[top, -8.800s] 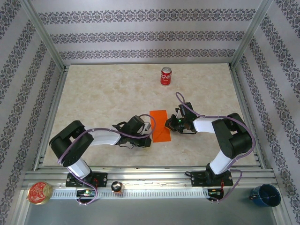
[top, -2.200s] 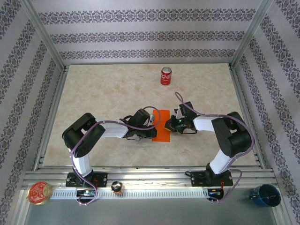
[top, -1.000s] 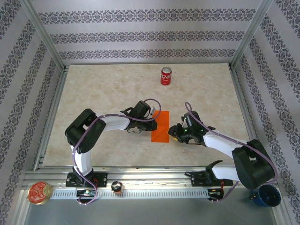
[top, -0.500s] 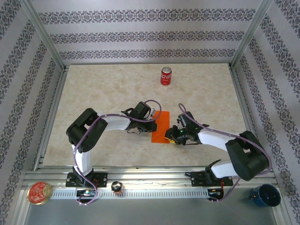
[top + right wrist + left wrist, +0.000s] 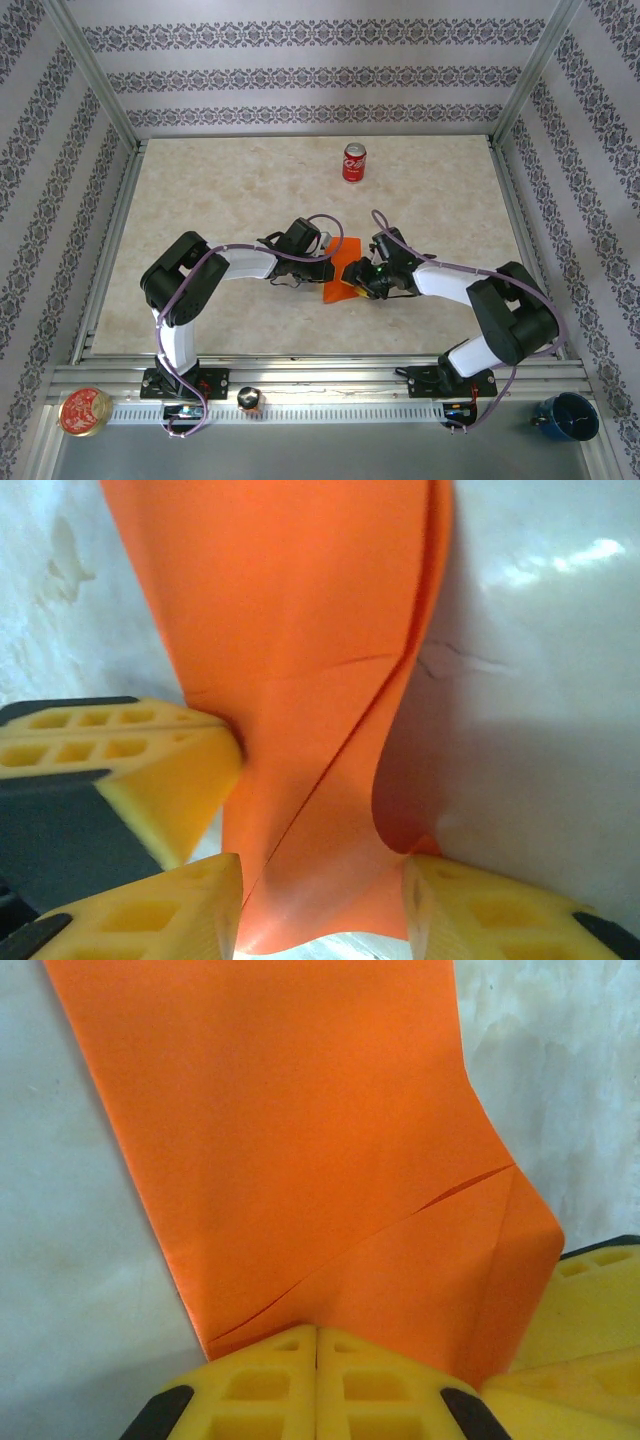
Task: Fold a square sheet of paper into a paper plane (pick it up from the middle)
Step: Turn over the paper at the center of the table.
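Plainly, we see the partly folded orange paper sheet [image 5: 342, 262] lying mid-tabletop [image 5: 220, 190], between our two arms. Our left pincer [image 5: 317, 1370] is closed, pads pressing the sheet's left edge. Our right pincer [image 5: 322, 905] stands parted astride a lifted flap on the right.

We are looking at plain bright orange on the paper [image 5: 338, 285]. The left gripper [image 5: 316, 1338] and the right gripper [image 5: 322, 880] are showing yellow pads on black. The can [image 5: 354, 162] is showing red with what is probably white lettering. The table [image 5: 220, 190] is wearing beige marbling, the walls [image 5: 320, 70] pale grey with dark ornamental stripes, the arms [image 5: 245, 265] white and black.
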You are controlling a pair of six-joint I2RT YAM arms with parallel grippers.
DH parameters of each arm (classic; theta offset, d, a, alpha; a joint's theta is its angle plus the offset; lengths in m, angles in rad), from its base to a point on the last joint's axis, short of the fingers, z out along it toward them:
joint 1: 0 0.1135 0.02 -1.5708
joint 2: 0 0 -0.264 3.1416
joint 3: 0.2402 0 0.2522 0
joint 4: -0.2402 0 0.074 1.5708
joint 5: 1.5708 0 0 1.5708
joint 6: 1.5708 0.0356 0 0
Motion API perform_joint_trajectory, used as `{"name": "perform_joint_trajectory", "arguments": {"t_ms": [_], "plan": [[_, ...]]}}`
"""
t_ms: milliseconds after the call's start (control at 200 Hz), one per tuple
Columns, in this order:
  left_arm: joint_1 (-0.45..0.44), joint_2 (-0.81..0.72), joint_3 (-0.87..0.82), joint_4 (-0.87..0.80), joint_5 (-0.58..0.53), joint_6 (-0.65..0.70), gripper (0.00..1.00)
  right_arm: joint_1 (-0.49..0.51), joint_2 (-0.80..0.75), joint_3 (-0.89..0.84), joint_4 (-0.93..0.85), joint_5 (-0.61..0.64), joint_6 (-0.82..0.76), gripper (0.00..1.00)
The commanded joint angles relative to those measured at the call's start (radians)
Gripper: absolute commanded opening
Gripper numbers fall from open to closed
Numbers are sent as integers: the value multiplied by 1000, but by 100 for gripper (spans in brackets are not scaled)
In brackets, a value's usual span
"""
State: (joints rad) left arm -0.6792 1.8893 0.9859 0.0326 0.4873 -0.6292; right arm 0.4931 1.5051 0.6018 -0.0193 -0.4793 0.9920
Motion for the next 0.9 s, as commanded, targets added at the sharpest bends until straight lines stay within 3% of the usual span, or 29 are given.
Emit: {"name": "perform_joint_trajectory", "arguments": {"t_ms": [0, 440, 704, 894], "plan": [[4, -12, -23, -43, -4, -4, 6, -21, 10, 39, 1, -5, -35, 49], [3, -12, -26, -26, 3, -18, 6, -134, 73, 53, 59, -122, -82, 51], [3, -19, -31, -1, 11, -38, 6, -149, 98, 15, 178, -140, -52, 40], [3, -26, -36, 13, 9, -50, 6, -162, 135, 6, 227, -158, -52, 25]]}}
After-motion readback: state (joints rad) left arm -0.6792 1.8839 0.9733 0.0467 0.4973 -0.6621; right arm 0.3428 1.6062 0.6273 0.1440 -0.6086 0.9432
